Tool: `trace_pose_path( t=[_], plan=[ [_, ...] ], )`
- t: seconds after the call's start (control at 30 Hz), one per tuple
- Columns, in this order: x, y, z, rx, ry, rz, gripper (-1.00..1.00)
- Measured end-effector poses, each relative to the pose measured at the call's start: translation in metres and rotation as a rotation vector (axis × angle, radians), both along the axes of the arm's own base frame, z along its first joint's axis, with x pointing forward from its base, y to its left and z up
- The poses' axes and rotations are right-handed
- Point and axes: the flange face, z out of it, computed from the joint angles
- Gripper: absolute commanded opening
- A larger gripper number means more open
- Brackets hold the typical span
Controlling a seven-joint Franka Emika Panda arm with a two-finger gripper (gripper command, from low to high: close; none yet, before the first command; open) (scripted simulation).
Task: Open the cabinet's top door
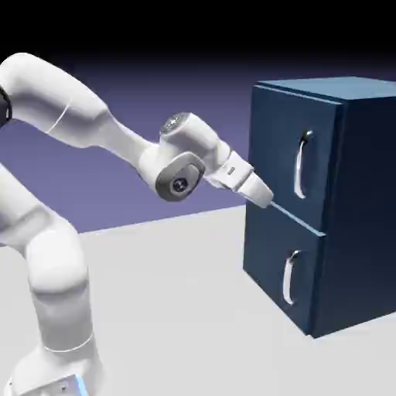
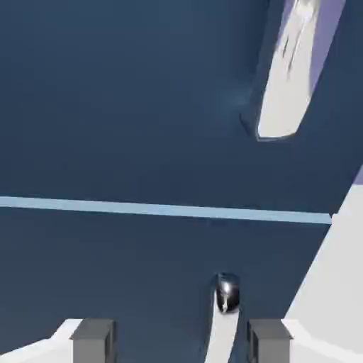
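The claw (image 1: 265,197) sits before the cabinet (image 1: 352,201), near the seam under the top door (image 1: 282,147).

The table (image 1: 170,309) is flat and pale grey, and it has no marks on it. It fills the bottom part of the exterior view. Behind it is a plain wall (image 1: 193,100) that is blue and purple. The wall gets darker higher up and turns black at the very top. The light is soft and even.
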Motion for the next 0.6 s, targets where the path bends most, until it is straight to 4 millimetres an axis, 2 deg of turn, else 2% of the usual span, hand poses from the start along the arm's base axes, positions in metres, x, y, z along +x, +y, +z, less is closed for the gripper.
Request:
trace_pose_path(
  t=[0.3,0.6],
  plan=[
    [-0.008,0.017,0.027,-0.029,-0.056,0.033,0.00],
    [-0.018,0.024,0.045,-0.057,-0.130,0.040,0.00]
  ],
)
